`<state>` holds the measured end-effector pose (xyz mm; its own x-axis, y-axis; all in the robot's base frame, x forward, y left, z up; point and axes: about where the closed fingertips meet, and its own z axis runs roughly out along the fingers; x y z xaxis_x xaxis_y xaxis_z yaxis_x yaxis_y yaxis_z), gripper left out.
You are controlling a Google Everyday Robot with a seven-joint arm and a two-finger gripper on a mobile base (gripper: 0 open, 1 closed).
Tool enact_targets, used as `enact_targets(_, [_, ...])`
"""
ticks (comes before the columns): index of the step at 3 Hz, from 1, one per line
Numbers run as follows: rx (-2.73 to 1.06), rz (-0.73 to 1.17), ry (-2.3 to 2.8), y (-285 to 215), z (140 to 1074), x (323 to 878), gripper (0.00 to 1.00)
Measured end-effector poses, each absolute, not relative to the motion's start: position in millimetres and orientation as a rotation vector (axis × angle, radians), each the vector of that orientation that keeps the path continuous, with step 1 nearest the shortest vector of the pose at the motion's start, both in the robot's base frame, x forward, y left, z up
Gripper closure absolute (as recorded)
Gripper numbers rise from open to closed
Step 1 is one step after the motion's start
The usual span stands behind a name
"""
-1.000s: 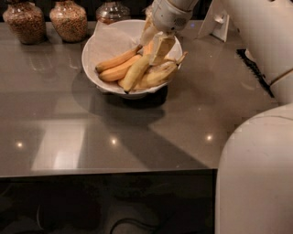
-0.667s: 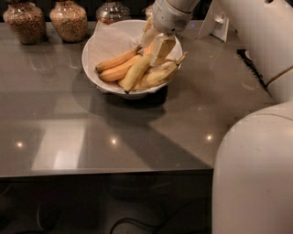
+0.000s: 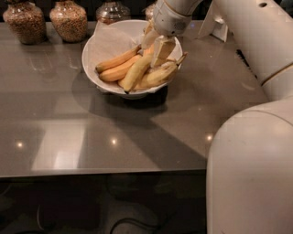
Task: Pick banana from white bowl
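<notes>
The white bowl [image 3: 94, 45], lined with crinkled white paper, sits at the back middle of the dark table. It holds several bananas. The banana [image 3: 133, 74] is the longest and palest one, lying diagonally with its dark tip toward the front. Two slimmer orange-toned bananas [image 3: 116, 61] lie to its left. A brown-mottled banana [image 3: 161, 73] with a long stem lies to its right. My gripper [image 3: 156, 48] reaches down into the bowl from the upper right and is at the far end of the pale banana.
Glass jars of grains [image 3: 25, 20] [image 3: 68, 19] stand along the back edge at the left, with another jar [image 3: 112, 10] behind the bowl. A white object [image 3: 215, 25] stands at the back right. My white arm and body [image 3: 249, 173] fill the right side.
</notes>
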<state>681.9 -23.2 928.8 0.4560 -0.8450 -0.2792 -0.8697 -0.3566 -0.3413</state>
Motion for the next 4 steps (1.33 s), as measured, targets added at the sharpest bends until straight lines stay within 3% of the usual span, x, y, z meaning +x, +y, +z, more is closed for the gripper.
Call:
enact_targets(3, [-2.293,0.111,1.461,-25.4,912.5,681.8,0.47])
enact_targets(4, [-2.299,0.132,1.463,-24.7,904.8,679.9,0.63])
